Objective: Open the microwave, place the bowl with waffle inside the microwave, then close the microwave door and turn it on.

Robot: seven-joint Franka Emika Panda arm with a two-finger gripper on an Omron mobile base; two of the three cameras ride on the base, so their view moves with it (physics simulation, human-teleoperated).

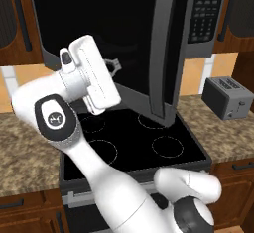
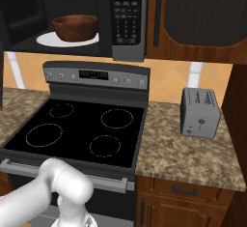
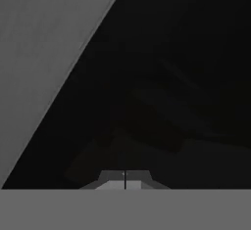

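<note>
Bowl [image 2: 75,27] already set on the white turntable plate [image 2: 46,39] inside the microwave [image 2: 72,18], at about 11 o'clock in the right base view; waffle not discernible over the rim from here. Microwave door [image 1: 106,38] swung out on its hinge, black glass filling the upper half of the left base view, long grey handle bar [image 1: 162,48] at 1 o'clock, keypad panel [image 1: 203,14] just beyond at 2 o'clock.

End effector [image 3: 124,179] pressed together, empty, fingertips meeting at 6 o'clock of the hand view with dark door glass close ahead and a grey frame edge across 10 o'clock. Hand raised against the outer face of the door, at 9 o'clock of the left base view.

Judged step: closing the door, placement apparently done. Next move calls for a steady push on the glass toward the cavity, following the hinge arc until shut, then a reach to the keypad for the start button. Black-topped stove [image 2: 77,129] below and toaster [image 2: 199,112] on the bench [image 2: 193,158] at 3 o'clock, both out of the way
</note>
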